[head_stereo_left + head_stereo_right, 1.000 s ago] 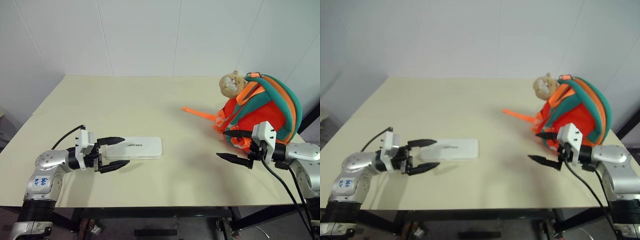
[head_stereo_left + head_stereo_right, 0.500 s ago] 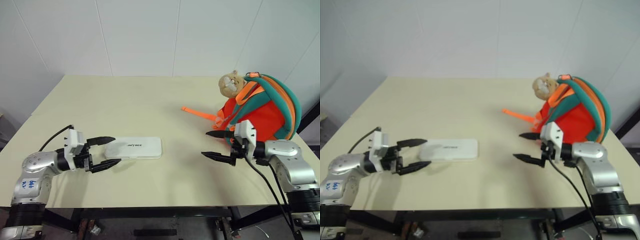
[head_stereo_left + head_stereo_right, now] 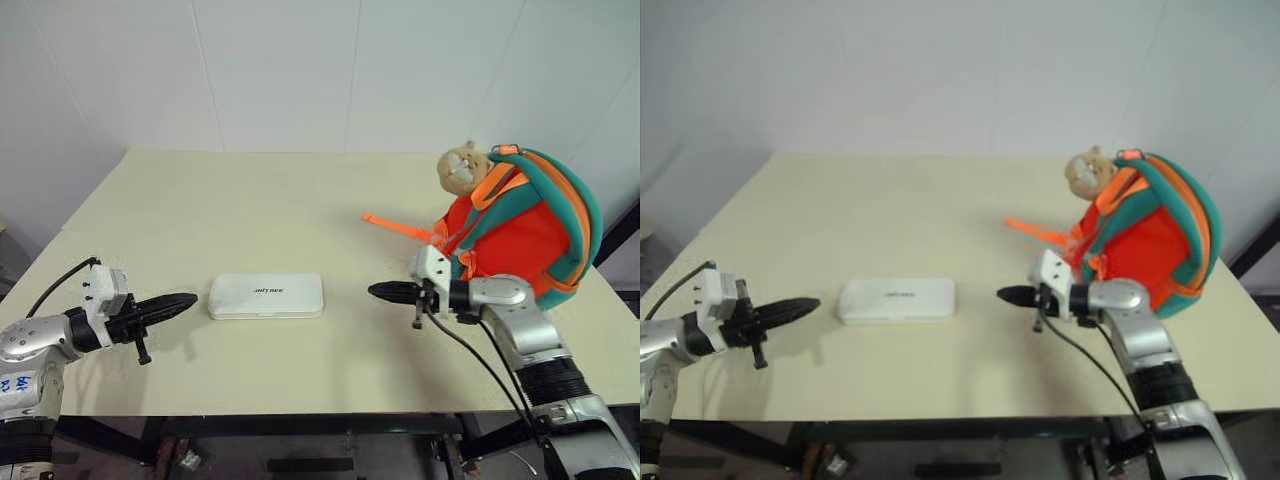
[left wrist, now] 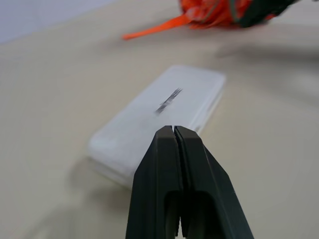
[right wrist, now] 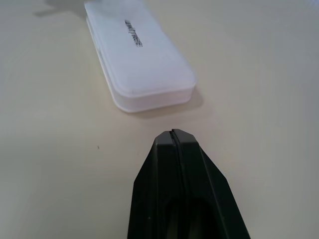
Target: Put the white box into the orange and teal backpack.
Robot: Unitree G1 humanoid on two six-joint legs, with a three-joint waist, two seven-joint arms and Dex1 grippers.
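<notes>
**White box flanked by two closed tools on pale surface**

The white box (image 3: pixel 266 296) was pictured lying flat near the middle of the cream surface (image 3: pixel 250 210), its small dark lettering turned upward and nothing resting on it. It was approached from opposite ends. The left tool (image 3: pixel 185 299) was seen at the box's 9 o'clock, its two black fingers pressed together into a single point, nothing gripped between them, and a narrow strip of bare surface left between its tip and the box's short end. The right tool (image 3: pixel 375 291) was shown at the box's 3 o'clock, likewise fully closed and empty, aimed at the other short end and kept apart from it by a somewhat wider gap. In both wrist views the paired fingers (image 4: pixel 177 164) were seen shut tight, with the box lying just beyond their tips.

The orange and teal backpack (image 3: pixel 520 225) was pictured standing upright toward the box's 2 o'clock, well apart from it, near the surface's right edge. A tan plush toy (image 3: pixel 462 168) was attached at its top, and one orange strap (image 3: pixel 398 227) was laid out across the surface toward the middle.
</notes>
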